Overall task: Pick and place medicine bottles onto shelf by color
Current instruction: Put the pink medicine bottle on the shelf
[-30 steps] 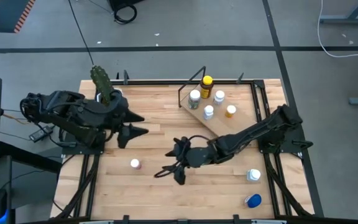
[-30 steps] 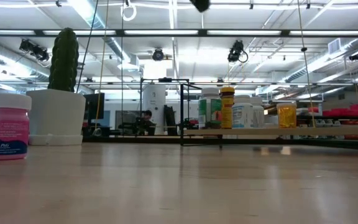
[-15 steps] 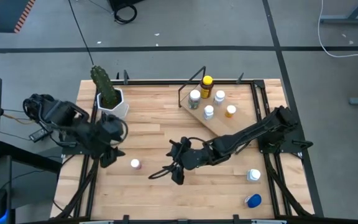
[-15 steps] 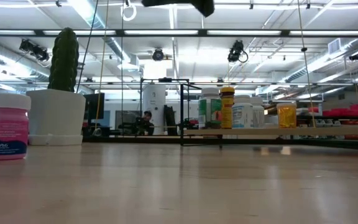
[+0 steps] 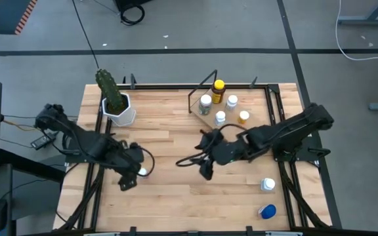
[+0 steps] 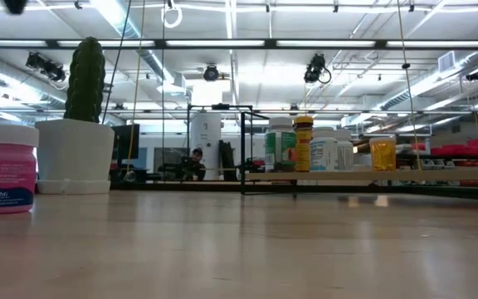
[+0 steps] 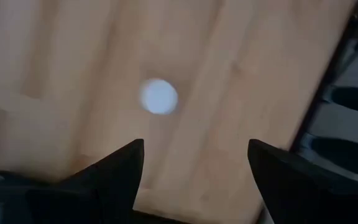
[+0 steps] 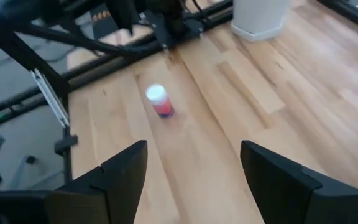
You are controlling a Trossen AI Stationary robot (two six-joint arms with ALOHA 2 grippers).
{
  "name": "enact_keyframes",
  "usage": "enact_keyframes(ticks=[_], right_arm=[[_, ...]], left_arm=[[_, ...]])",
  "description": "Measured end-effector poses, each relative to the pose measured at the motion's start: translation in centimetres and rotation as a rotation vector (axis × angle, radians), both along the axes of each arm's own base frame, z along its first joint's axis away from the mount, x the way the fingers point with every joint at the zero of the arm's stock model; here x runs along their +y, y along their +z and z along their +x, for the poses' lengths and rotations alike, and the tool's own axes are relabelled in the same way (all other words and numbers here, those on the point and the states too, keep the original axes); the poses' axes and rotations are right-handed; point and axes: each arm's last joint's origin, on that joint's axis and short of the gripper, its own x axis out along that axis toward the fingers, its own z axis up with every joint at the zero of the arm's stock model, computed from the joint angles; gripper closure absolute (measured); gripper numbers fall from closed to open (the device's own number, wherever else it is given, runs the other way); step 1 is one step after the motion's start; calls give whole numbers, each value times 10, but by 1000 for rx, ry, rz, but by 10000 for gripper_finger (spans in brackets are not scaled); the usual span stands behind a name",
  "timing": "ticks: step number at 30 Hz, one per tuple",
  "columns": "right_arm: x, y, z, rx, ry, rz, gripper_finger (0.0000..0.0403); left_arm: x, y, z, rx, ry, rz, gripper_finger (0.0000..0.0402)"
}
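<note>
A pink bottle with a white cap (image 5: 144, 172) stands upright on the tabletop at the near left; it also shows in the low view (image 6: 7, 178). My left gripper (image 5: 130, 177) hovers above it, open and pointing down, and the cap (image 7: 159, 97) shows past its fingertips. My right gripper (image 5: 197, 165) is open and empty over the table's middle, facing the pink bottle (image 8: 158, 101). The shelf (image 5: 231, 128) at the far right carries several bottles, among them a yellow-capped one (image 5: 218, 85) and an orange one (image 5: 243, 117) with a white cap.
A white pot with a cactus (image 5: 115, 101) stands at the far left. A white-capped bottle (image 5: 268, 185) and a blue-capped bottle (image 5: 266, 211) are at the near right. A black frame runs along the table's edges.
My left gripper has swung from beside the cactus pot toward the table's near edge and tipped to point down over the pink bottle. My right gripper has drawn back toward the table's right edge and a little toward the far edge. The bottles have stayed in place.
</note>
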Motion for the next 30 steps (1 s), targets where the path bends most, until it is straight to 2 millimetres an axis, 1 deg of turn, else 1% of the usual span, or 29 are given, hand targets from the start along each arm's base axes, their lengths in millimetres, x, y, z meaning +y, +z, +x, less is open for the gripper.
enact_keyframes(ticks=[2, 5, 9, 13, 15, 19, 22, 27, 30], right_arm=[[-4, 9, -11, -1, 3, -10, 139], [-11, 19, -26, 12, 3, -41, 139], [-18, 30, -41, 18, 1, -64, 139], [-22, 34, -51, 38, 23, -113, 139], [-23, 36, -54, 37, 27, -125, 139], [-23, 37, -55, 37, 38, -139, 139], [-24, 36, -56, 49, 38, -142, 139], [-24, 36, -57, 58, 30, -135, 139], [-24, 36, -57, 54, 12, -114, 139]], left_arm=[[-5, -17, 5, 1, 12, -63, 109], [-8, -36, 7, 30, 61, -115, 109], [-10, -52, 10, 33, 169, -151, 108], [-10, -59, 12, 12, 210, -159, 108], [-8, -65, 12, 3, 236, -130, 108], [-1, -82, 10, 50, 289, -83, 98], [2, -92, 8, 80, 324, -67, 80], [5, -103, 7, 89, 330, -60, 48], [5, -109, 6, 85, 324, -62, 36]])
